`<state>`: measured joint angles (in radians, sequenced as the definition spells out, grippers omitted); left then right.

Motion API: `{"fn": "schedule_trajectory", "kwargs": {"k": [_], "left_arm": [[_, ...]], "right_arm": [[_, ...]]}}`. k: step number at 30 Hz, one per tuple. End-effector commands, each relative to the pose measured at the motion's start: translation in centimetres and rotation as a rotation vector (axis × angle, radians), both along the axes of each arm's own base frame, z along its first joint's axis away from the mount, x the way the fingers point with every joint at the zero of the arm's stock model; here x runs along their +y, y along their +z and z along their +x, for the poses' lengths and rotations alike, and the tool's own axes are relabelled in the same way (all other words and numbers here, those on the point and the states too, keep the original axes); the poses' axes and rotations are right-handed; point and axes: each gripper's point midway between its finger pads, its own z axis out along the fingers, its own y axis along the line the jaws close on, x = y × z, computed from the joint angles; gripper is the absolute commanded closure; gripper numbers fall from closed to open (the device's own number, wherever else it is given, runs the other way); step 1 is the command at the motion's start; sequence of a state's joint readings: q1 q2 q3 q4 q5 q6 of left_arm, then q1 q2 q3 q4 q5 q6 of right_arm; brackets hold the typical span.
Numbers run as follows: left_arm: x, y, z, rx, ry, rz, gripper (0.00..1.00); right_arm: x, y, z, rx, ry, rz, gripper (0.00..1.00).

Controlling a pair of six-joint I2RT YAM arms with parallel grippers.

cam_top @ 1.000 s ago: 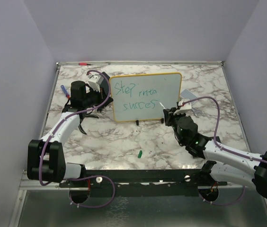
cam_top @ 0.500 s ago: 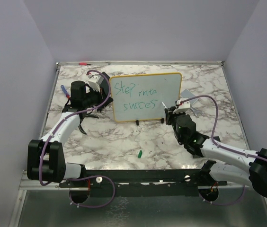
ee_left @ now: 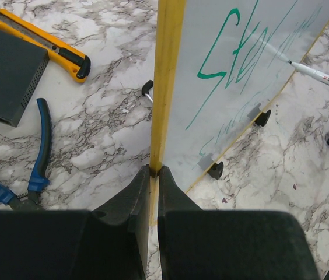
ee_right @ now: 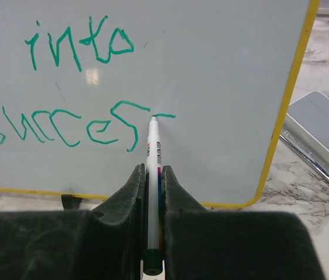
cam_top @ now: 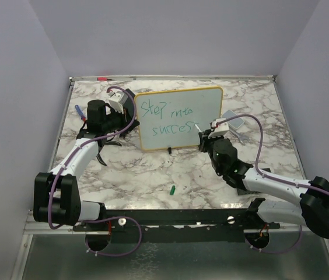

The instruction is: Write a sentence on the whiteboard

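- At the end of the lower line, the marker (ee_right: 153, 140) tip is touching the whiteboard (cam_top: 208, 105). It sits on the left end of a short fresh green dash just right of "succes".
- Over the last second the right gripper (ee_right: 151, 170) has crept slightly left along the board's lower right area, and its forearm has swung with it. I read that as the top stroke of the final "s" going down.
- The right jaws are clenched on the marker barrel, which stands upright between them, tip up in the wrist view.
- The left gripper (ee_left: 154, 172) hasn't moved. Its jaws are clamped on the board's yellow left edge, bracing it.
- The board has shifted slightly back at its right end over the last second, standing on its black feet at the table's centre rear, face toward the arms.
- The sentence (ee_right: 65, 129) now reads "Step into succe" plus one "s" and a started second.
- Judgement: you're nearly done. What remains is the body of the last "s" and a full stop.
- Watch tip pressure: the board is braced on one edge only, so a hard push at the far end could tilt it.
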<state>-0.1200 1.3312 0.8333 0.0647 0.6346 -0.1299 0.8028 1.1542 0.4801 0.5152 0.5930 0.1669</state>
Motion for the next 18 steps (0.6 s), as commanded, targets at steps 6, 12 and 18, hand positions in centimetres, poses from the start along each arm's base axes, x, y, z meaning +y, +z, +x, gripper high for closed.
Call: {"fn": "schedule_trajectory", "kwargs": {"k": [6, 12, 18], "left_arm": [[0.0, 1.4, 0.0, -0.054, -0.002, -0.002, 1.00], [0.0, 1.4, 0.0, -0.053, -0.002, -0.003, 1.00], [0.0, 1.4, 0.0, -0.056, -0.001, -0.002, 1.00]], "right_arm": [[1.0, -1.8, -0.3, 0.064, 0.048, 0.005, 0.99], [-1.5, -2.9, -0.5, 0.099, -0.080, 0.012, 0.99], [-3.0, -2.8, -0.7, 0.098, -0.148, 0.001, 0.99]]}}
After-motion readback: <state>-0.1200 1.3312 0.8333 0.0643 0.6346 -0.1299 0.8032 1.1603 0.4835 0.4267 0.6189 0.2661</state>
